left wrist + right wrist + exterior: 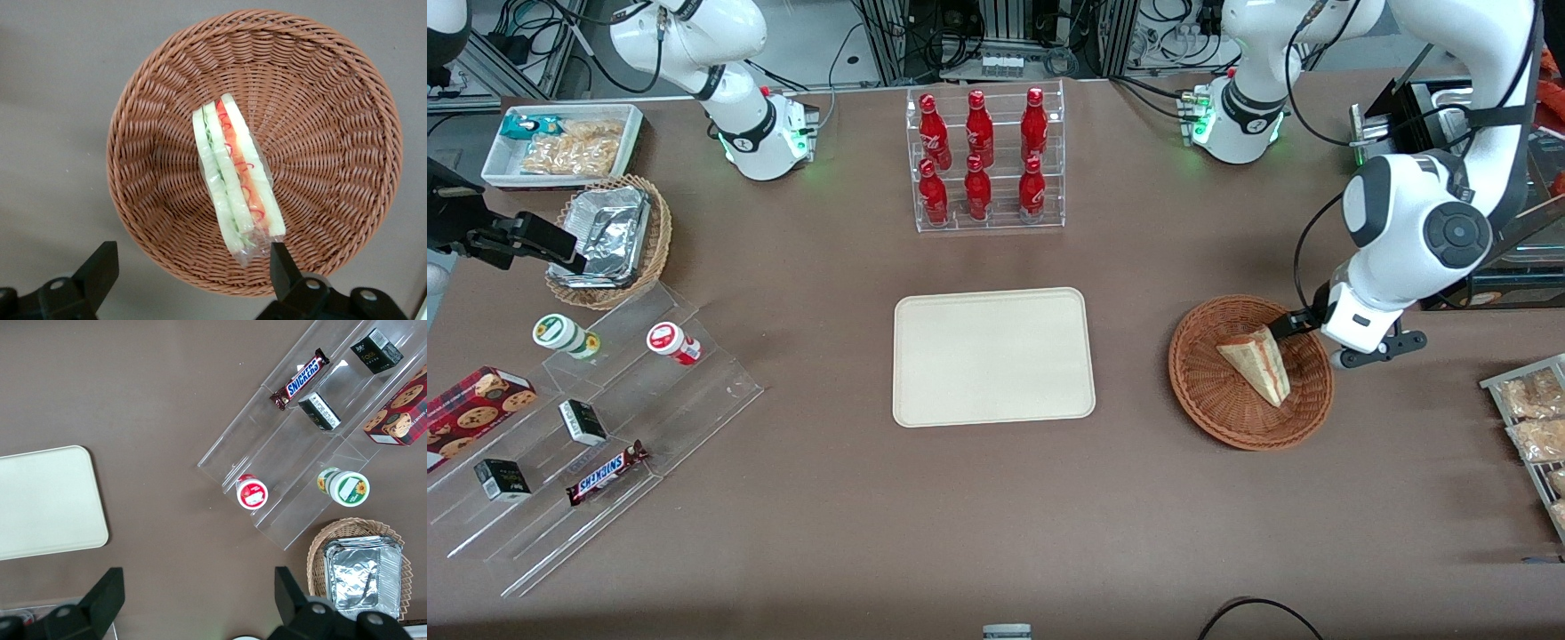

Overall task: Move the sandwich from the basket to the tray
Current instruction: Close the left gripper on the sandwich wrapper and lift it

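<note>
The sandwich (1258, 363) is a wrapped triangular wedge with red and green filling. It lies in the round reddish-brown wicker basket (1209, 418) toward the working arm's end of the table. My left gripper (1294, 324) hovers over the basket's rim, well above the sandwich's tip, and is open with nothing held. In the left wrist view the sandwich (237, 177) lies on edge in the basket (320, 133). The gripper (193, 267) is still well above the rim, with neither fingertip (283, 263) beside the sandwich's end. The cream tray (993, 356) lies bare at the table's middle, also in the right wrist view (47, 500).
A clear rack of red bottles (987, 160) stands farther from the camera than the tray. Toward the parked arm's end are a stepped acrylic shelf with snacks (578, 427), a tan basket with a foil container (609, 240) and a white bin (560, 142). Snack packets (1534, 427) lie at the working arm's end.
</note>
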`<state>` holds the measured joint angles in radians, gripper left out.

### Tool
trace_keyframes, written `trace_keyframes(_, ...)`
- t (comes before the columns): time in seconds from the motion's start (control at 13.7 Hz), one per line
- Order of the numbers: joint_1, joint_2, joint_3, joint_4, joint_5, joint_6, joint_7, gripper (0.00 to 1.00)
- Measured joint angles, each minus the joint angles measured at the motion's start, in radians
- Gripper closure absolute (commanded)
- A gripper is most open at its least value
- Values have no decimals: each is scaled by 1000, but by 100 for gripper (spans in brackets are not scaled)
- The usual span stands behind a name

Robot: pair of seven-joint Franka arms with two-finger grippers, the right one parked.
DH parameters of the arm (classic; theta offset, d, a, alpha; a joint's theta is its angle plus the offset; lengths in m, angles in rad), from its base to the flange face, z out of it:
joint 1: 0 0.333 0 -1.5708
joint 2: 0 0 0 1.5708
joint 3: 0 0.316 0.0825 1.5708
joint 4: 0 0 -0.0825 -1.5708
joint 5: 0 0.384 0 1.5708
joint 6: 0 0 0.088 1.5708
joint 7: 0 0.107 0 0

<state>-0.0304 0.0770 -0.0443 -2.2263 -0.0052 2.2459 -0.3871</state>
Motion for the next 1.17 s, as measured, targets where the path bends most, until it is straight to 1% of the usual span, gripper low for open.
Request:
trace_keyframes(0.15, -14, -10, -3, -17, 0, 20, -94, 0)
trace_keyframes(0.37, -32, -8, -3, -65, 0, 127, -235, 0)
trace_keyframes(0.73, -49, 29, -3, -99, 0, 218, -491, 0)
trace_keyframes(0.88, -58, 54, -3, -99, 0, 239, -544, 0)
trace_keyframes(1.17, -57, 100, -2, -99, 0, 281, -557, 0)
